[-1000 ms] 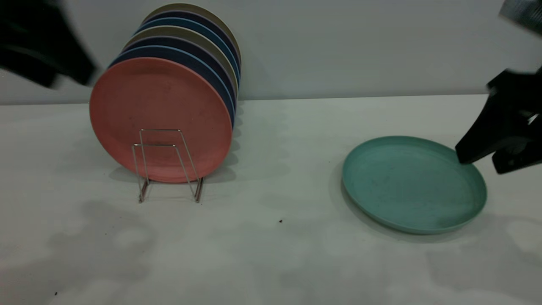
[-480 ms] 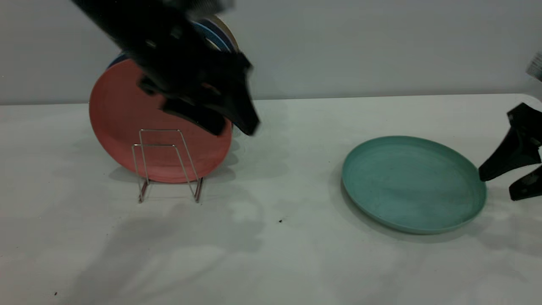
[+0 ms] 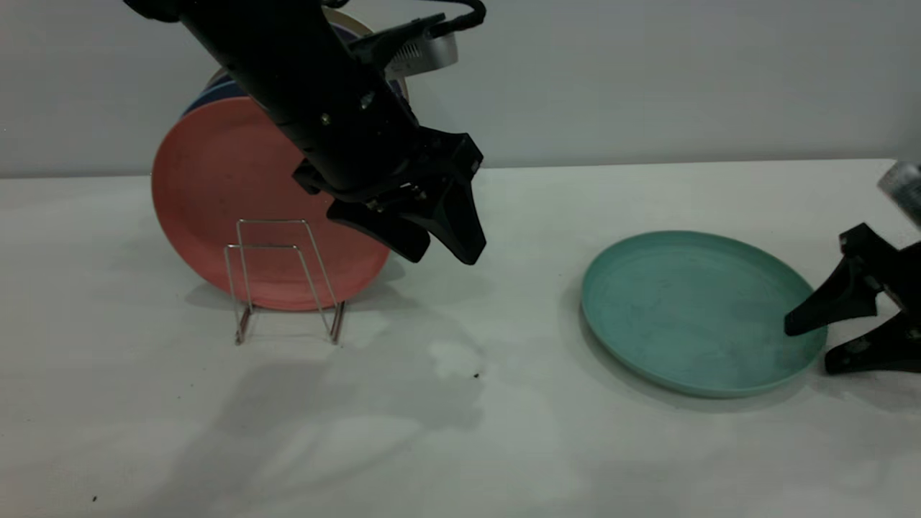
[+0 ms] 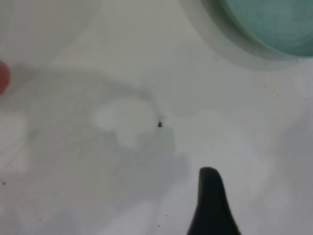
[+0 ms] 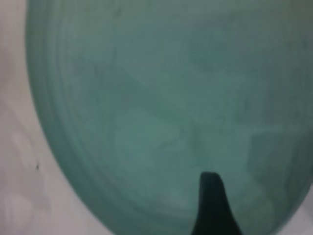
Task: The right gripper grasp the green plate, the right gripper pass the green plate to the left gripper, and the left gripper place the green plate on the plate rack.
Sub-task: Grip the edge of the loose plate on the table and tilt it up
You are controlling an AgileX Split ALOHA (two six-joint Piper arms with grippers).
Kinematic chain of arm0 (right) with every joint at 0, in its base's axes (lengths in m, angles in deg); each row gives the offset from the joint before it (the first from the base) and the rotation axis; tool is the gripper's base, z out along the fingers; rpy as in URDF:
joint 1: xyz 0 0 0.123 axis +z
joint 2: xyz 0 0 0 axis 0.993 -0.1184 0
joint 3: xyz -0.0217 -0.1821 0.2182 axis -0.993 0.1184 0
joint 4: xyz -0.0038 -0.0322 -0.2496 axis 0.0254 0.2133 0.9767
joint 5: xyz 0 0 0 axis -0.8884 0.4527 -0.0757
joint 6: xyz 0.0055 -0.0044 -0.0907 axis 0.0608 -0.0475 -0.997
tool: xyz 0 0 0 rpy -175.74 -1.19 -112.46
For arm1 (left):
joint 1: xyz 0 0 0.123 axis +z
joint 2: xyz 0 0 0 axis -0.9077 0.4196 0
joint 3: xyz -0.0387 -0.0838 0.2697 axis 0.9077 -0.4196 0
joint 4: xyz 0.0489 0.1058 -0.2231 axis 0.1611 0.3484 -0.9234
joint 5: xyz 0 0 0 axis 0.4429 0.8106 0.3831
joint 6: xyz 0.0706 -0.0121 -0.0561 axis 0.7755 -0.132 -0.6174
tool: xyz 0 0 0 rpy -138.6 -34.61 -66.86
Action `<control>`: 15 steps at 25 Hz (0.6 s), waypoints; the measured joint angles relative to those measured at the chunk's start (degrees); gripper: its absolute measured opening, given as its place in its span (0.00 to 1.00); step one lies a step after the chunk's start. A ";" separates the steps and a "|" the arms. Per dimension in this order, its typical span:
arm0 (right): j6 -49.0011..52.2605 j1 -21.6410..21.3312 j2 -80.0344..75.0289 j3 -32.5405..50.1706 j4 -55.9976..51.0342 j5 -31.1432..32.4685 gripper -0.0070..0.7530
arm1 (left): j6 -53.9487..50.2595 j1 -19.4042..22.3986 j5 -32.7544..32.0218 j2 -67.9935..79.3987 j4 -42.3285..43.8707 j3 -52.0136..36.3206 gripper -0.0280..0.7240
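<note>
The green plate (image 3: 701, 311) lies flat on the table (image 3: 460, 432), right of centre. The right gripper (image 3: 809, 345) sits at its right rim, fingers apart, 1 above the rim and 1 outside it. The left gripper (image 3: 442, 252), also spread, hovers beside the plate rack (image 3: 284, 277), well apart from the plate.

Plate (image 3: 691, 309) lies flat on the table (image 3: 460, 432), well right of the rack (image 3: 284, 277) with plates (image 3: 237, 187) standing in it

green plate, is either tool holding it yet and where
Not held. The right tool straddles the green plate rim, open. The left tool hangs open near the plate rack.
</note>
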 joint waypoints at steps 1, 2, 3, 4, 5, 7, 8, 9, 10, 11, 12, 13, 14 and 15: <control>-0.12 0.00 -0.85 -0.47 -0.17 0.29 0.69 | 0.00 0.00 0.00 0.00 0.00 0.00 0.76; -0.18 0.00 -1.55 -0.68 -0.80 0.81 0.67 | 0.00 0.00 0.00 0.00 -0.01 0.00 0.76; -0.45 0.00 -1.96 -1.09 -1.25 1.19 0.65 | 0.00 0.00 0.06 0.00 -0.01 0.00 0.76; -0.72 0.00 -2.41 -1.49 -1.87 1.33 0.62 | 0.00 0.00 0.31 0.00 -0.01 0.00 0.76; -0.82 0.00 -2.84 -1.87 -2.63 1.44 0.59 | 0.00 0.00 0.70 0.00 -0.13 0.00 0.76; -0.97 0.00 -3.73 -2.74 -3.81 1.87 0.51 | 0.00 0.00 1.55 0.00 -0.74 0.00 0.76; -0.97 0.00 -4.24 -3.27 -4.26 2.11 0.46 | 0.05 0.00 2.12 0.00 -1.02 0.00 0.76; -1.03 0.08 -4.69 -3.71 -4.39 2.25 0.40 | 0.05 0.00 2.80 0.00 -1.58 0.00 0.76; -1.03 0.20 -5.10 -4.29 -4.43 2.25 0.34 | 0.05 0.00 3.47 0.00 -2.23 0.00 0.76; -1.26 0.27 -5.35 -4.80 -4.51 2.19 0.26 | 0.05 -0.05 4.31 0.00 -2.80 0.00 0.76; -1.70 0.33 -5.58 -5.24 -4.51 2.11 0.18 | 0.05 -0.05 5.08 0.00 -3.56 0.00 0.76; -2.26 0.47 -5.75 -5.63 -4.51 2.11 0.10 | 0.05 -0.08 5.57 0.00 -4.17 0.00 0.76; -2.90 0.73 -5.86 -6.07 -4.57 2.18 0.07 | 0.05 -0.08 6.18 0.00 -4.77 0.00 0.76; -4.04 0.84 -5.94 -6.53 -4.57 2.75 0.05 | 0.05 -0.08 6.63 0.00 -5.13 0.00 0.76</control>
